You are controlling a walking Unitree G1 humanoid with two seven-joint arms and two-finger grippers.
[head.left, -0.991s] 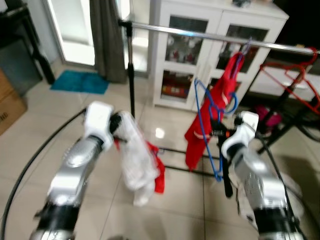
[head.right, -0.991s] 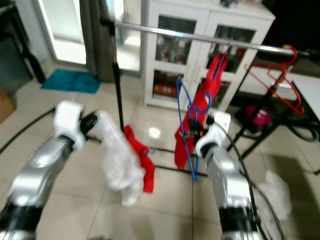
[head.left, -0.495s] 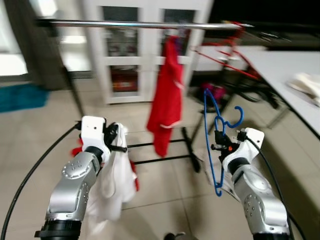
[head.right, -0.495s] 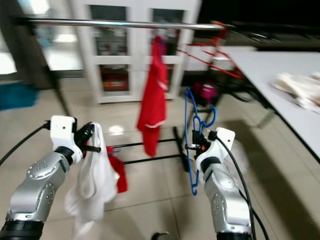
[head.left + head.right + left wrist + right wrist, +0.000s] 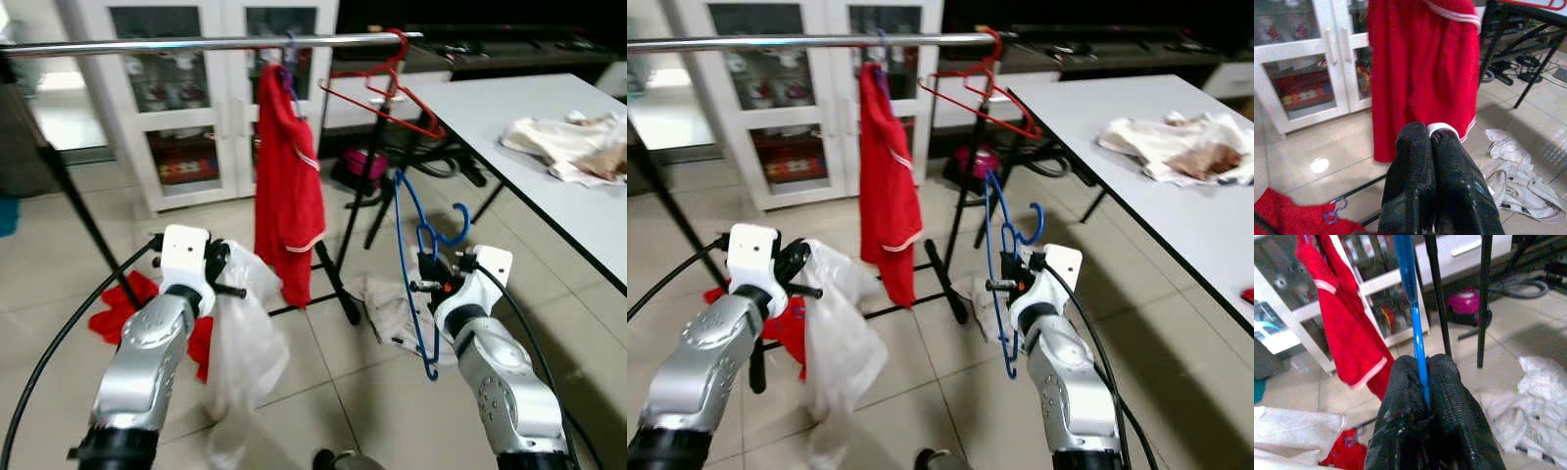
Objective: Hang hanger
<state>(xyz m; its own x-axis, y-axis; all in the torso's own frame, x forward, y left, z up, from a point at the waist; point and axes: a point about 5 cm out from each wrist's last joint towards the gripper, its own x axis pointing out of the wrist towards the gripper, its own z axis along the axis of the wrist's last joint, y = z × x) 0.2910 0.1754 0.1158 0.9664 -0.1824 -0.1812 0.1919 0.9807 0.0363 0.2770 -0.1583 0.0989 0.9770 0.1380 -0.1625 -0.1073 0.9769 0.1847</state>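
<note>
The view is swinging toward the table (image 5: 549, 186), so the rail (image 5: 196, 44) is sitting further left now. The right gripper (image 5: 428, 285), clamped on the blue hanger (image 5: 411, 255), is carrying it low, well below. The left gripper (image 5: 227, 277) is pinching a white garment (image 5: 245, 343).

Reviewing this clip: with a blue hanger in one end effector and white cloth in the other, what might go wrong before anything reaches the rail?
1. The right end effector pinches only a thin wire of the blue hanger; it may swivel or slip.
2. The white garment in the left end effector hangs near the floor and may drag or snag the rack's base.
3. The rail already carries a red garment and a red hanger, so hooking may knock them.
</note>
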